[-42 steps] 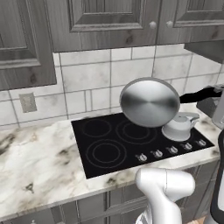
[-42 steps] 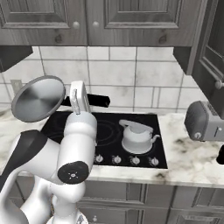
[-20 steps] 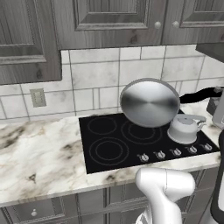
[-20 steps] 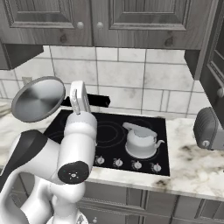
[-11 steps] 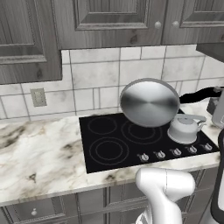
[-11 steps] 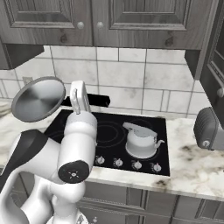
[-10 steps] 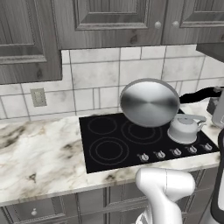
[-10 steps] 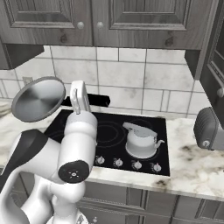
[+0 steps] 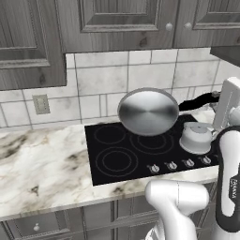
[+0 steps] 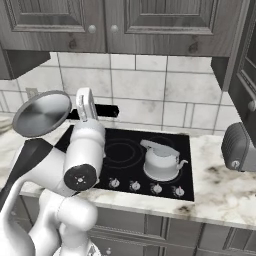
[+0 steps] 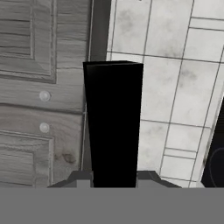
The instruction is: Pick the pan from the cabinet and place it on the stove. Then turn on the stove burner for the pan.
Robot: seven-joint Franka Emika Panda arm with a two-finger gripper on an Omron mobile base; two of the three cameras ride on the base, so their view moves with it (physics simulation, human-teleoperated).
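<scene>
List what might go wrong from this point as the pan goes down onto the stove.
1. The pan hangs tilted on edge, held by its black handle alone; it may twist in the gripper.
2. The kettle occupies one burner of the stove; a swing toward it could knock it.
3. The knob row is near; lowering short risks bumping it.

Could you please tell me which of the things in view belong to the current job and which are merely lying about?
Part of the job:
- round silver steel pan with long black handle, held in the gripper
- flat black glass stove
- dark grey wood-grain cabinet

Merely lying about:
- silver-white kettle on the stove
- grey toaster
- wall socket
</scene>
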